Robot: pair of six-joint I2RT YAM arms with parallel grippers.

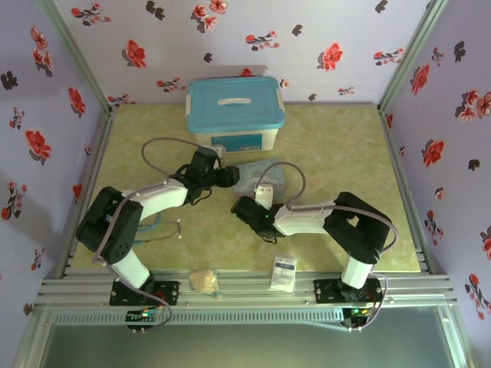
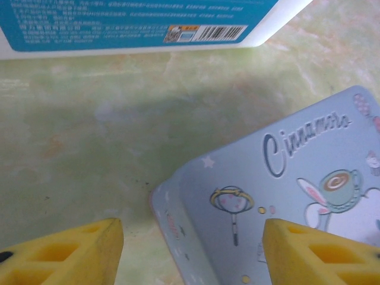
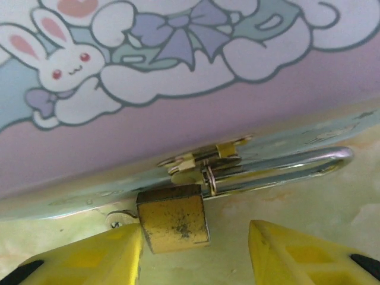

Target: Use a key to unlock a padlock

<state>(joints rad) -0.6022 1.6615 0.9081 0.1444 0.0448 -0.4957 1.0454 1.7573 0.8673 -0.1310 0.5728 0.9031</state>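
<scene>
Hanging at the lower edge of the cartoon tin, one padlock sits low and left of centre in the right wrist view. Its body is squarish brass, dull, scuffed and speckled dark. Its shackle is smooth bright metal bent into a long U, running toward the right of the frame and crossing the tin's small hasp. Whether the shackle is latched cannot be told. The right gripper has its jaws apart, with two blocky yellow fingers along the bottom edge. The brass body lies between them, close against the one at lower left, and is not clamped.

In the left wrist view the left gripper is spread wide and holds nothing. One rounded corner of the tin's pale blue printed lid lies between its two yellow fingers. One white plastic box with a blue barcoded label spans the top edge.

From above, the box has a teal lid and stands at upper centre. The tin lies just below it on the glossy green marbled table.
</scene>
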